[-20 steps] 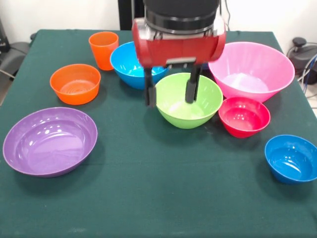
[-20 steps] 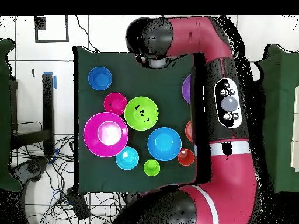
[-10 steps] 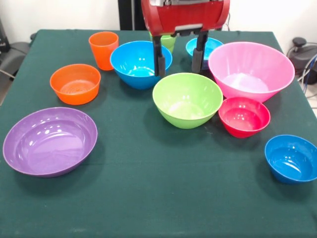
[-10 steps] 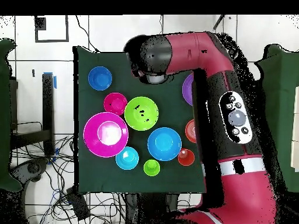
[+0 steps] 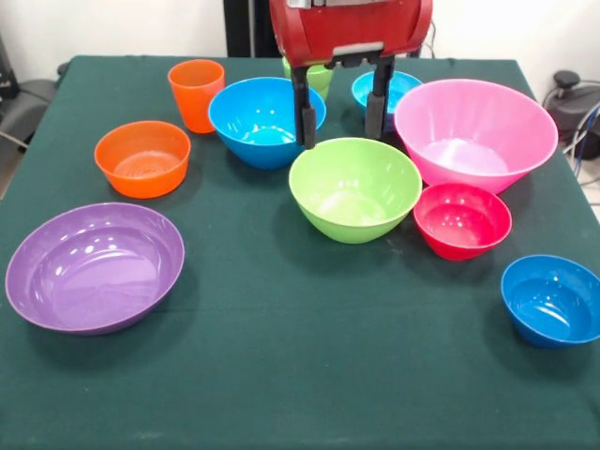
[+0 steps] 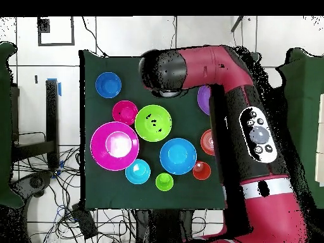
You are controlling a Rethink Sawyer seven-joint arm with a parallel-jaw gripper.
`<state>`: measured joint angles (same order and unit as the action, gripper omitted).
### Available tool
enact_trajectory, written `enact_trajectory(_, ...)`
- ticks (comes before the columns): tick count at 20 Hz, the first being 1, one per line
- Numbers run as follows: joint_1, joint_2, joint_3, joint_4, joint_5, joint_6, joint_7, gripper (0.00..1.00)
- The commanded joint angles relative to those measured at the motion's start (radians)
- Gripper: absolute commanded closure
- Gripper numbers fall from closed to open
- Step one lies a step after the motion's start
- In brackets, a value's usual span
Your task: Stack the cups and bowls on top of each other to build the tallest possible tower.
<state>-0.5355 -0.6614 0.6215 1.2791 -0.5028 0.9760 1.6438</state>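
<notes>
Nearest you on the green surface (image 5: 281,375) sit the wide purple bowl (image 5: 94,265) at the left and a small blue bowl (image 5: 552,300) at the right, both empty and well apart. Next back come the small red bowl (image 5: 462,220), just beside the huge pink bowl (image 5: 474,134), and the lime green bowl (image 5: 354,188) in the middle, with the medium orange bowl (image 5: 142,157) off to the left. Behind those stand the large blue bowl (image 5: 265,121) and the orange cup (image 5: 196,94); farthest back you can make out the second small blue bowl (image 5: 388,89) and the light green cup (image 5: 319,79), partly hidden by the arm.

Every container looks empty and upright on the surface, none nested, so by my reading no tower has been started. They are spread out singly, which likely leaves room to reach each rim.

Your end effector (image 5: 342,103) hangs released, fingers spread and gripping nothing, high above the table, on the near side of the lime green bowl.
</notes>
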Motion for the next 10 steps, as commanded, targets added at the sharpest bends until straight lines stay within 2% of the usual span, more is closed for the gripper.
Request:
enact_trajectory(1, -0.006, 0.055, -0.061, 0.125, -0.043, -0.110, 0.022, 0.00)
enact_trajectory(10, 0.006, 0.068, -0.071, 0.092, -0.029, -0.093, -0.004, 0.00)
